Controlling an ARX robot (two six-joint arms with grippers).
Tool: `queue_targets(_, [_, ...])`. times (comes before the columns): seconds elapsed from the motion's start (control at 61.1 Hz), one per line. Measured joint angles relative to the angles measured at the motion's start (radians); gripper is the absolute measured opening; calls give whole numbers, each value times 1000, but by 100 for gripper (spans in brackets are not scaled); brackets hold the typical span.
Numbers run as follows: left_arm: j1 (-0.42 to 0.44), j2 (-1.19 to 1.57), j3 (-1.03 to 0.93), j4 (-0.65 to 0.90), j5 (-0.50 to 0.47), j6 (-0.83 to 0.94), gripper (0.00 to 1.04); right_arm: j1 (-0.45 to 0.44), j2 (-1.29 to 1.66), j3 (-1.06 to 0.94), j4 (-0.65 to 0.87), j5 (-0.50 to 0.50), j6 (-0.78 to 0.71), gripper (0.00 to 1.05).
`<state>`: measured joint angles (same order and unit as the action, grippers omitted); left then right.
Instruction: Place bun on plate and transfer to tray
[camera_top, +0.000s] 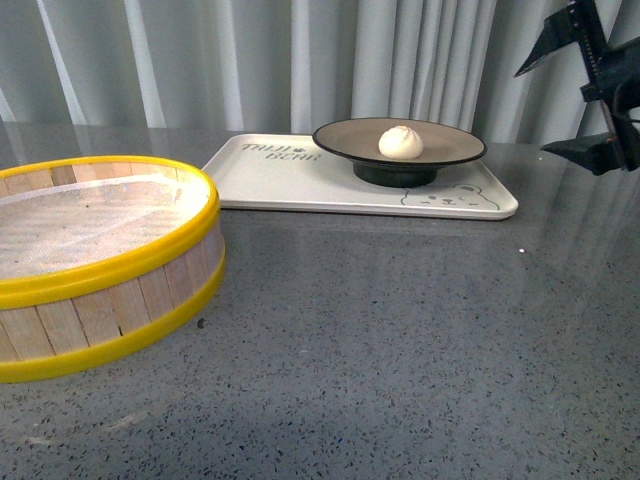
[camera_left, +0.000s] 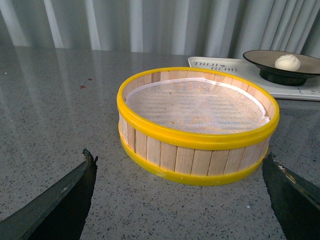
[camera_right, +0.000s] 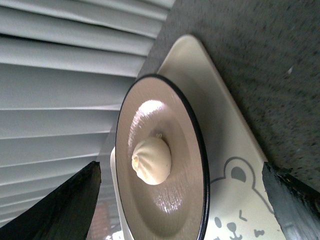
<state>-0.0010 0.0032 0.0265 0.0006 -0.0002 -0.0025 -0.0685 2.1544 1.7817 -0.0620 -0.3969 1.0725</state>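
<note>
Front view: one bun (camera_top: 400, 142) sitting upright, pleats up, dead centre on one plate (camera_top: 345, 139). Round, so no long axis to call. Plate resting flat on one tray (camera_top: 270, 180), toward its right half, tray's long side running left to right with the lettering at 9 o'clock of the plate and the bear drawing at 5 o'clock. One steamer basket (camera_top: 120, 290) at 8 o'clock of the tray, well apart, nothing inside but a white liner. Right gripper (camera_top: 585, 95) raised at 3 o'clock of the plate, spread wide, holding nothing. Grey speckled tabletop (camera_top: 400, 350), glossy; pale pleated curtain (camera_top: 250, 60) behind.

Left wrist view: left gripper (camera_left: 182, 192) parted wide, gripping nothing, dark fingers (camera_left: 65, 200) low over the table on either side of the basket (camera_left: 197, 155). Tray (camera_left: 300, 92), plate (camera_left: 260, 57) and bun (camera_left: 287, 62) beyond the basket, at its 1 o'clock.

Right wrist view: right gripper (camera_right: 182, 200) splayed, nothing held, fingers (camera_right: 70, 205) framing the plate (camera_right: 170, 210). Bun (camera_right: 151, 161) at the plate's centre, pleated top visible. Bear face on the tray (camera_right: 220, 145) just beside the plate. Curtain (camera_right: 60, 75) behind, table (camera_right: 270, 60) alongside.
</note>
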Motion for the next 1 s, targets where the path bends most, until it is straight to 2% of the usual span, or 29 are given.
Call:
queue_targets(0.082, [0, 0, 0, 0, 0, 0, 98, -26, -111, -126, 84, 109, -82, 96])
queue_targets(0.131, [0, 0, 0, 0, 0, 0, 98, -54, -212, -235, 179, 208, -168, 96])
queue_targets(0.18, [0, 0, 0, 0, 0, 0, 98, -92, -379, -426, 320, 293, -312, 95])
queue_targets(0.229, [0, 0, 0, 0, 0, 0, 98, -118, -575, -648, 482, 237, -545, 83])
queue_targets(0.295, [0, 0, 0, 0, 0, 0, 98, -126, -879, -951, 586, 223, -855, 65])
queue_targets(0.376, [0, 0, 0, 0, 0, 0, 98, -125, -1061, -1153, 617, 206, -970, 51])
queue_targets(0.54, [0, 0, 0, 0, -1, 0, 98, -129, -1256, -1500, 679, 197, -1046, 22])
queue_targets(0.655, [0, 0, 0, 0, 0, 0, 98, -145, -1378, -1713, 785, 188, -1064, 1])
queue_targets(0.802, [0, 0, 0, 0, 0, 0, 98, -154, -1517, -1777, 656, 169, -1067, 2])
queue_targets(0.998, [0, 0, 0, 0, 0, 0, 98, -95, -1704, -1777, 508, 239, -1067, 2])
